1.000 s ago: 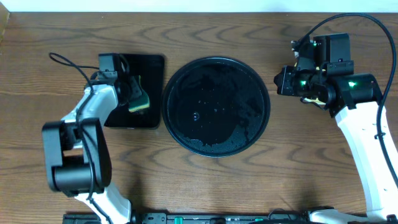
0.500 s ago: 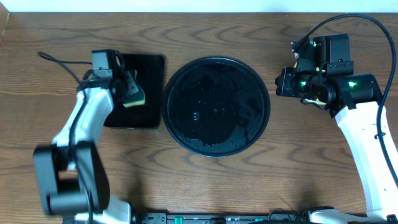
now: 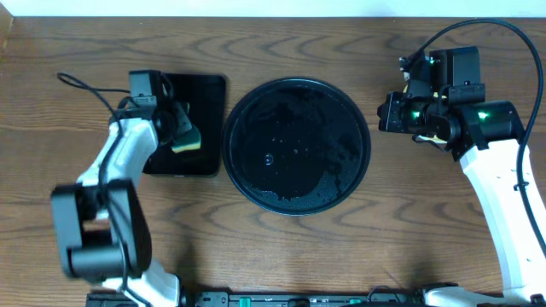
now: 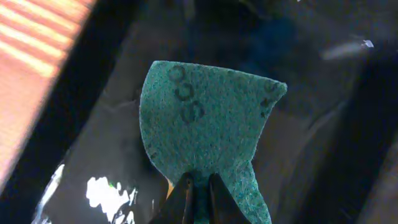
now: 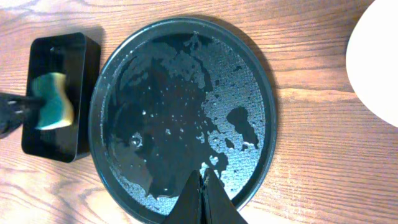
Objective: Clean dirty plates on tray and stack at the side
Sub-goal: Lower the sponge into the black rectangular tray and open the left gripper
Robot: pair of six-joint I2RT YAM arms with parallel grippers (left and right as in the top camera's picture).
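My left gripper (image 4: 198, 190) is at the far left, over the small black rectangular tray (image 3: 207, 95). Fingers nearly together, pinching a sponge (image 4: 205, 124) across its middle. Green scouring face is toward my wrist camera, with a few ring marks near the top; a yellow layer shows in the overhead and right wrist views. The sponge sits within the rectangular tray's outline, but I can't tell if it touches the floor. That tray's floor is glossy, with bright glare spots.

The round black tray (image 3: 297, 82) is in the middle of the wooden table (image 3: 341, 256), just beside the rectangular tray and between my two arms. Its floor is wet: water (image 5: 239, 118) lies in beads and dark patches, densest on the half toward my right arm.

My right gripper (image 5: 200, 196) is right of the round tray in the overhead view, raised and tilted toward it. Fingertips pressed together, nothing between them, lined up over the tray's near rim in my wrist view.

At the far right edge of the right wrist view is a pale round plate (image 5: 379, 56) on the wood, apart from the tray rim. Only part of it is in frame and the colour is washed out. In the overhead view my right arm covers that spot.
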